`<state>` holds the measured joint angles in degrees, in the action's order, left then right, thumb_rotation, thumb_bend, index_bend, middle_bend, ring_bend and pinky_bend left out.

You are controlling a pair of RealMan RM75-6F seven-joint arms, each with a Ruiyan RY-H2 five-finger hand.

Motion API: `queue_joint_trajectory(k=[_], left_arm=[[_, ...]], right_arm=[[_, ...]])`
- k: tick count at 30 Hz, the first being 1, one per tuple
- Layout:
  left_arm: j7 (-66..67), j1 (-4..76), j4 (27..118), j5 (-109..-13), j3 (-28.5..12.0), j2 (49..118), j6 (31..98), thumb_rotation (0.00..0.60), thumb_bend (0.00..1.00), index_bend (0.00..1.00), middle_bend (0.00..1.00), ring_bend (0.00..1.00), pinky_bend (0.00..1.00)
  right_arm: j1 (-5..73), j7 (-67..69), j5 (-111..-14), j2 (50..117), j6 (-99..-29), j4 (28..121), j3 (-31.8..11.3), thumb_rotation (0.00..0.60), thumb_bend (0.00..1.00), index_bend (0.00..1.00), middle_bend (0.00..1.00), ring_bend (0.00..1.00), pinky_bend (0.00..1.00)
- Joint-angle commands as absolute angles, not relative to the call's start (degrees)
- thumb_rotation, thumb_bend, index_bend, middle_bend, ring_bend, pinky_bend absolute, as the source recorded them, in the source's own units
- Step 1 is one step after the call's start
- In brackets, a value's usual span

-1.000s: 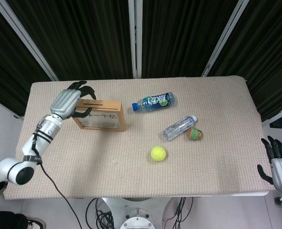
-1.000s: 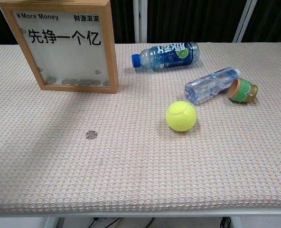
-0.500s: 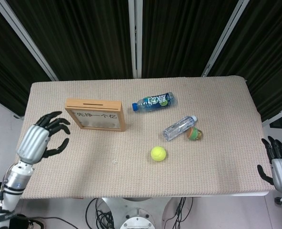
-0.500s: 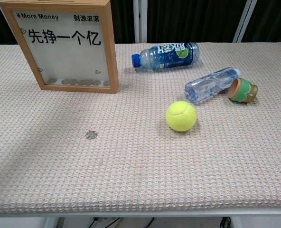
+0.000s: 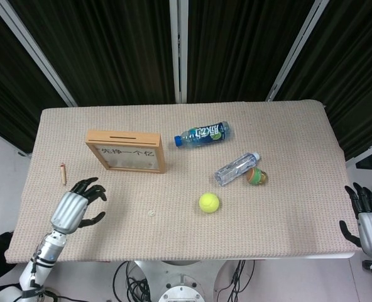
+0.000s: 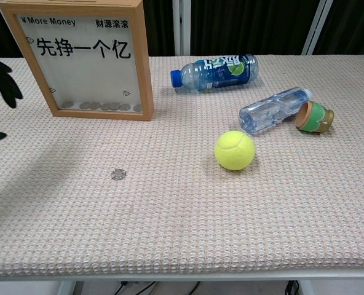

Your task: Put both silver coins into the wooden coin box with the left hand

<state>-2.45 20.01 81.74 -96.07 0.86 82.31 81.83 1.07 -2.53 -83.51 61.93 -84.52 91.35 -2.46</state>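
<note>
— Where is the left hand (image 5: 75, 208), and does it hold something?

— It is over the table (image 5: 286, 214) near the front left corner, at about 8 o'clock from the table's middle. Its dark fingers (image 5: 93, 187) are spread apart and nothing is between them. In the chest view only some fingertips (image 6: 3, 80) show at the left edge.

— And the task's things?

— The wooden coin box with a glass front (image 5: 127, 151) stands upright at about 10 o'clock, with the slot on its top. Through the glass, several coins lie at its bottom. One small silver coin (image 5: 151, 213) lies flat on the table at about 6 o'clock from the box, well apart from it, between the left hand and the yellow tennis ball (image 5: 208, 202). A second loose coin cannot be made out.

— What about the right hand (image 5: 369, 221)?

— It is off the table's right edge at about 4 o'clock, fingers straight and apart, holding nothing.

— Other things?

— A blue bottle (image 5: 202, 134) and a clear plastic bottle (image 5: 235, 168) lie on their sides, the clear bottle just beside a small green and brown object (image 5: 257, 177). A thin brown stick (image 5: 63, 173) lies near the left edge.
</note>
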Motion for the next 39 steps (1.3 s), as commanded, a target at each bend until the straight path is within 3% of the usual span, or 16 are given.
queue_joint_trajectory(k=[1, 4, 24, 39], left_arm=[[-0.75, 21.32, 80.19, -97.03, 1.4, 84.39, 79.32, 0.6, 0.21, 0.31, 0.25, 0.14, 0.22], [-0.28, 22.05, 79.47, -97.21, 1.62, 85.61, 77.88, 0.6, 0.21, 0.27, 0.23, 0.14, 0.22], [-0.21, 28.39, 68.7, -99.57, 0.94, 98.19, 72.61, 0.6, 0.21, 0.37, 0.23, 0.14, 0.22], [-2.85, 30.55, 63.27, -96.13, 0.48, 102.75, 68.86, 0.6, 0.24, 0.41, 0.23, 0.14, 0.21]], right_arm=[[0.79, -1.82, -83.39, 61.71, -84.82, 91.04, -2.58, 0.6, 0.32, 0.0, 0.0, 0.0, 0.0], [0.71, -0.95, -83.12, 61.71, -84.54, 90.43, -2.56, 0.6, 0.32, 0.0, 0.0, 0.0, 0.0], [0.54, 0.7, -82.3, 61.98, -83.83, 89.16, -2.77, 0.6, 0.32, 0.0, 0.0, 0.0, 0.0], [0.41, 1.65, -81.72, 62.01, -83.55, 88.3, -3.04, 0.6, 0.32, 0.0, 0.0, 0.0, 0.0]])
